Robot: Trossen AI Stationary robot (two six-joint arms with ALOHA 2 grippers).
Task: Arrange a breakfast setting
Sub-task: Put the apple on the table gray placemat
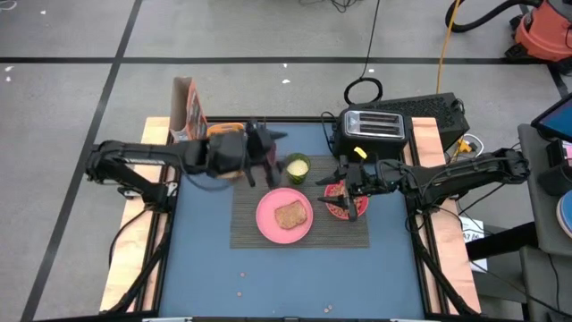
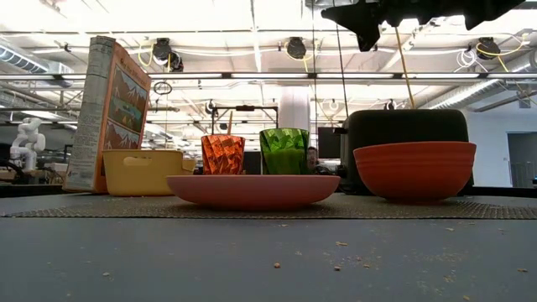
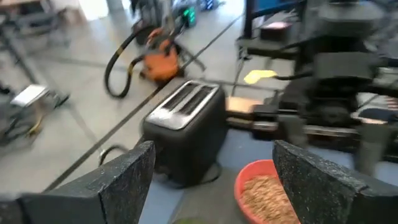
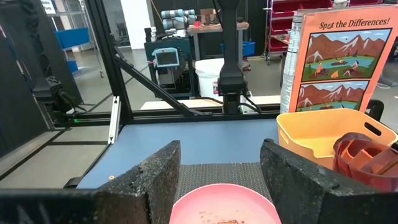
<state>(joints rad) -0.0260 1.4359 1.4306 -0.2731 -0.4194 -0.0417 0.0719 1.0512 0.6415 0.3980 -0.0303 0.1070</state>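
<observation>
1. The high view is showing the toast slice [image 1: 288,216] lying on the pink plate [image 1: 268,225] on the dark placemat [image 1: 247,234]; the low view, level with the table, is hiding it behind the plate's rim [image 2: 252,191].
2. The left wrist view is revealing brownish cereal filling the red bowl [image 3: 245,199] (the low view is giving only its outer wall [image 2: 414,170]).
3. The green cup [image 1: 298,166] is sitting at the placemat's far edge; the red tumbler [image 2: 223,154] is standing just beside it.
4. The left gripper [image 1: 264,161] is hovering near the cup, fingers spread wide; the right gripper [image 1: 347,190], only half open, is hanging above the bowl.
5. The cereal box [image 4: 341,59] is reading "Spot the Differences!"; a yellow bin [image 4: 311,134] is standing before it.
</observation>
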